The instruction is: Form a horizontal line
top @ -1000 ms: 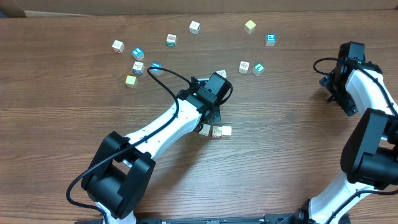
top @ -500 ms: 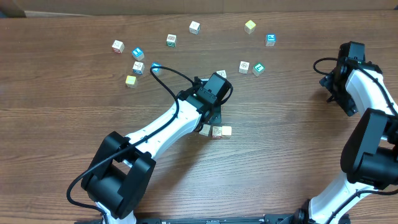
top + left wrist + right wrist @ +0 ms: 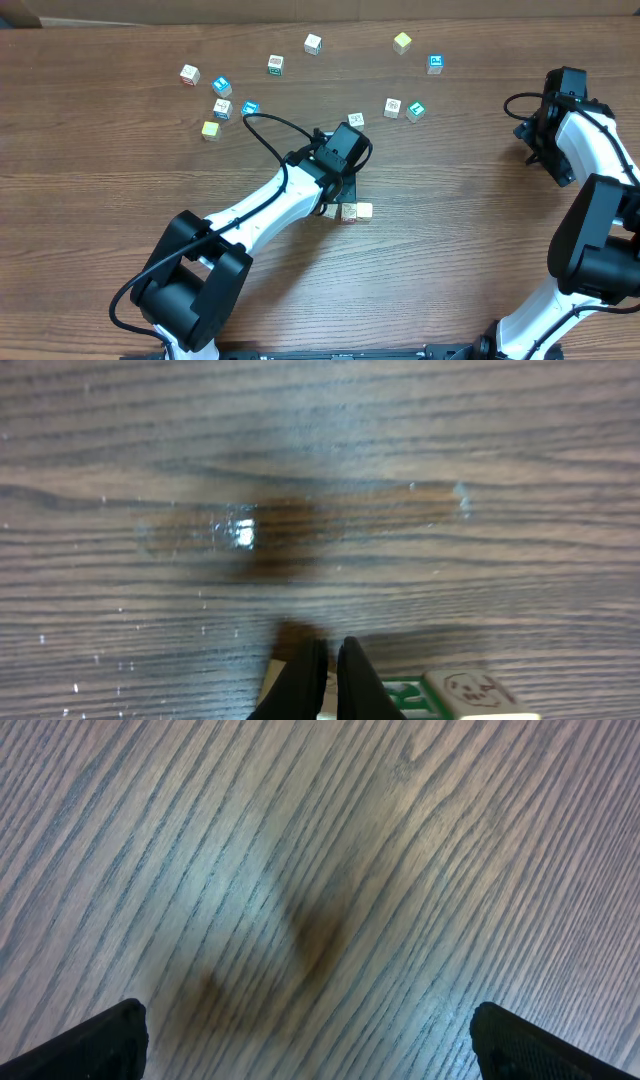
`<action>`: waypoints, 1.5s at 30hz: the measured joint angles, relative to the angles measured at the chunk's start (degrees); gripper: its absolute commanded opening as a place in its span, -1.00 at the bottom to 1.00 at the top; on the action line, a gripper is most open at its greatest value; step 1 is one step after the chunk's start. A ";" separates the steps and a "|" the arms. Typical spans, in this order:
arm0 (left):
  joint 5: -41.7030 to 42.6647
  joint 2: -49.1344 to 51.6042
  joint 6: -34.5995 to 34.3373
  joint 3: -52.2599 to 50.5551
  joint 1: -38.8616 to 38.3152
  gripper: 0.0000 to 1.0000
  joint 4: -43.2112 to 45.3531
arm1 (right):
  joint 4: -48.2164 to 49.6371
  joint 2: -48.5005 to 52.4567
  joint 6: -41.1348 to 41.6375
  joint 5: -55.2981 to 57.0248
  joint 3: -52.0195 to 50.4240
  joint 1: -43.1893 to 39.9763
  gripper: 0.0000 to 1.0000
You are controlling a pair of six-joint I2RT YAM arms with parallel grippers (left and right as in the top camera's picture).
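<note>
My left claw (image 3: 331, 660) is pinched shut on nothing, tips right beside the horizontal line (image 3: 346, 211) mid-worktop (image 3: 460, 250). One sloppy sideways nudge could knock those cubes crooked. Right claw (image 3: 310, 1045) is wide open and empty, way off.

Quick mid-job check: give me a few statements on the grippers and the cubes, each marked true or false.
1. The left gripper is shut. True.
2. The right gripper holds a cube. False: its jaws stand wide open over the bare wooden table.
3. The horizontal line lies right beside the left gripper. True.
4. Every cube on the table is in the line. False: loose cubes, such as a yellow cube, lie scattered on the far side.
</note>
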 measured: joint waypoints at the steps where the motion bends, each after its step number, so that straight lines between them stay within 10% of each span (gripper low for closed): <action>1: 0.00 0.00 0.00 -0.09 0.00 -0.92 0.00 | 0.02 0.00 -0.02 0.00 0.00 0.00 1.00; 45: 3.15 0.00 0.00 -0.17 0.00 -0.92 -1.36 | 0.00 0.00 -0.02 0.02 0.00 0.00 1.00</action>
